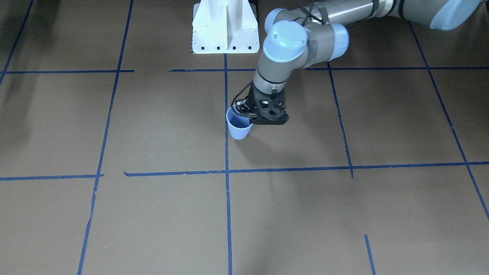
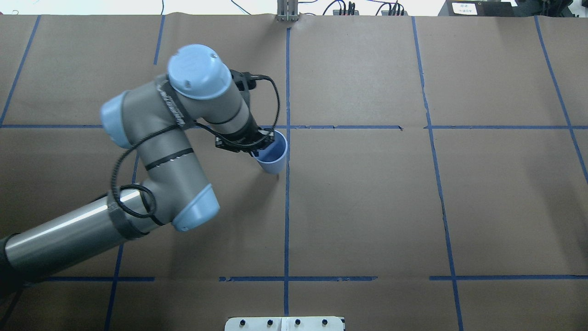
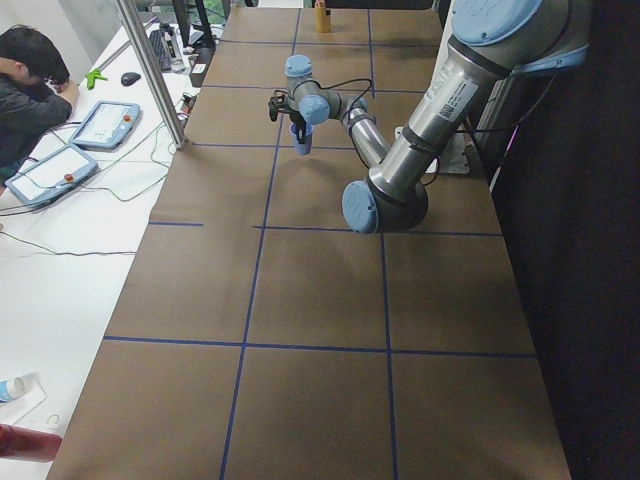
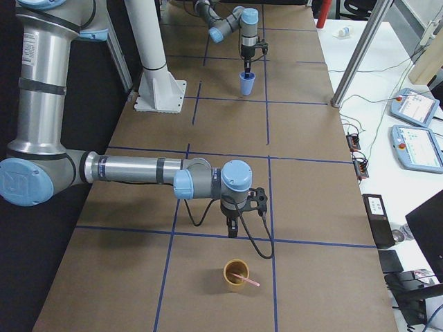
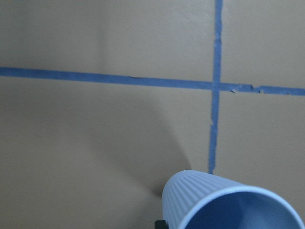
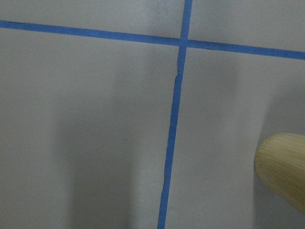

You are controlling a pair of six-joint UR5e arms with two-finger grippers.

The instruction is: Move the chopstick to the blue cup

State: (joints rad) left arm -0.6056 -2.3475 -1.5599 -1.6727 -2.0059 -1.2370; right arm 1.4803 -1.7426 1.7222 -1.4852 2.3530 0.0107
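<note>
Watching the left gripper [image 1: 246,114], I'd say its fingers are clamped on the rim of the blue cup [image 1: 238,130]; a jolt could tip it. Well apart, the chopstick [image 4: 248,281] leans in a tan cup [image 4: 232,282] near the right gripper [image 4: 232,230], whose fingers are too small to tell whether they are apart or together.

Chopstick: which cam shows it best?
Exterior right: the chopstick leans out of the tan cup at the table's near end. Right wrist view catches only that cup's edge; the other views show no chopstick.
</note>
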